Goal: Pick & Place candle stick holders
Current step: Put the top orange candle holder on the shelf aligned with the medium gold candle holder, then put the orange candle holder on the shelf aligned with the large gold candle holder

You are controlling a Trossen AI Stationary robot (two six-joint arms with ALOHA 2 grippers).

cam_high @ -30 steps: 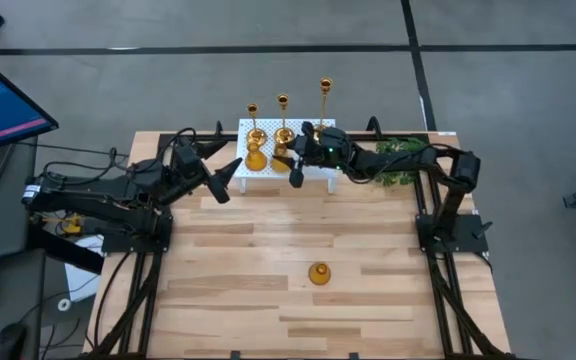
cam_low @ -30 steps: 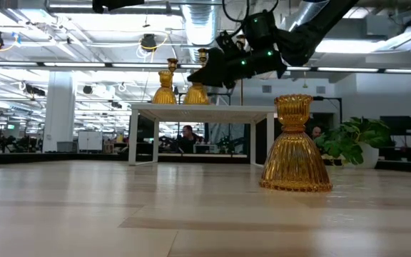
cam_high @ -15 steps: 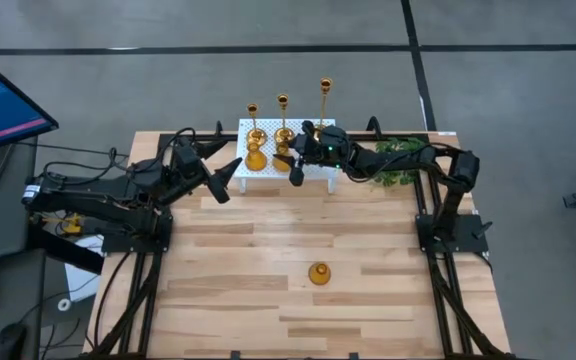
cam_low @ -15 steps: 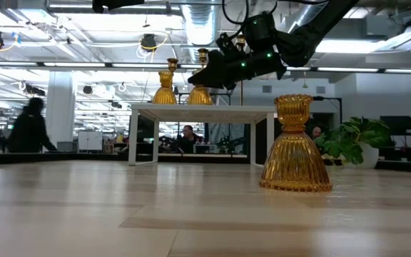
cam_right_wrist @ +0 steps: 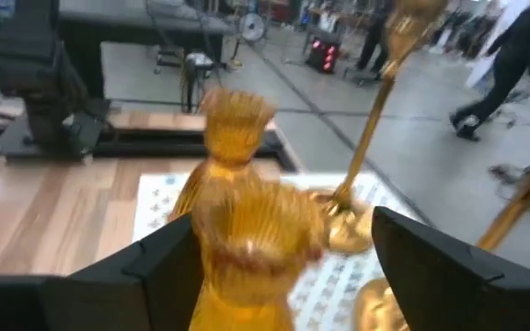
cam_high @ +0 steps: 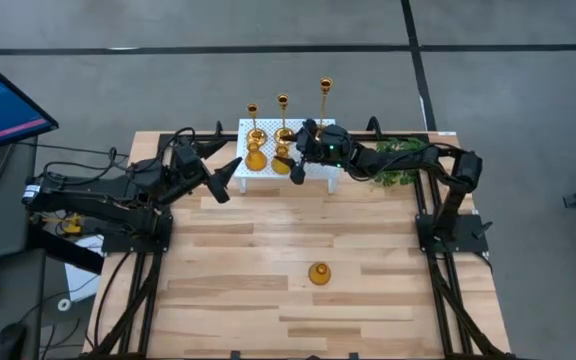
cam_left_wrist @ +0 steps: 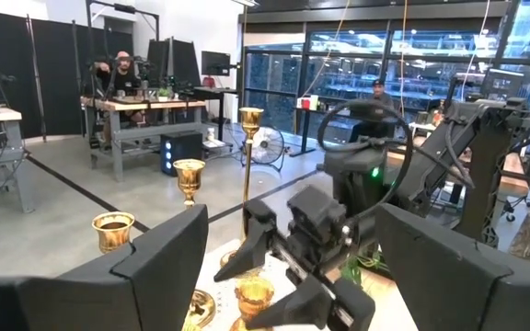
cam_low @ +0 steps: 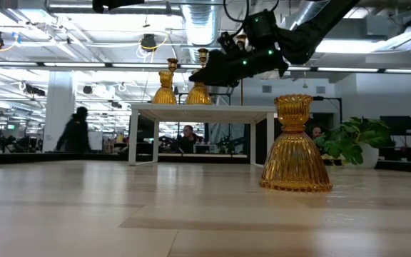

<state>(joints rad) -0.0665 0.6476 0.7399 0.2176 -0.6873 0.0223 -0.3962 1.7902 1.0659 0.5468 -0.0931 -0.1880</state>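
On the white stand (cam_high: 313, 150) at the table's far edge stand three slim gold candle stick holders (cam_high: 283, 115) and two short bulbous ones (cam_high: 256, 158). A third short holder (cam_high: 319, 273) rests on its wide base on the table, toward the near side. My right gripper (cam_high: 288, 166) is open over the stand, its fingers on either side of one short holder (cam_right_wrist: 242, 216), which stands upright on the stand. My left gripper (cam_high: 230, 172) hangs open to the left of the stand with nothing between its fingers. My right gripper comes level from the table's right side, its open fingers flanking the bulbous body (cam_right_wrist: 274, 239) of the short holder. A gap shows to one finger (cam_right_wrist: 440, 267). Whether the other finger (cam_right_wrist: 168, 271) touches the body, I cannot tell.
A green plant (cam_high: 398, 160) lies at the far right, under my right arm. The stand's legs (cam_low: 130, 135) lift its top above the table. The wooden table (cam_high: 268, 230) between the stand and the lone holder is bare. People move in the room beyond.
My right gripper has opened while staying in place over the stand. The short holder between its fingers remains upright on the stand.
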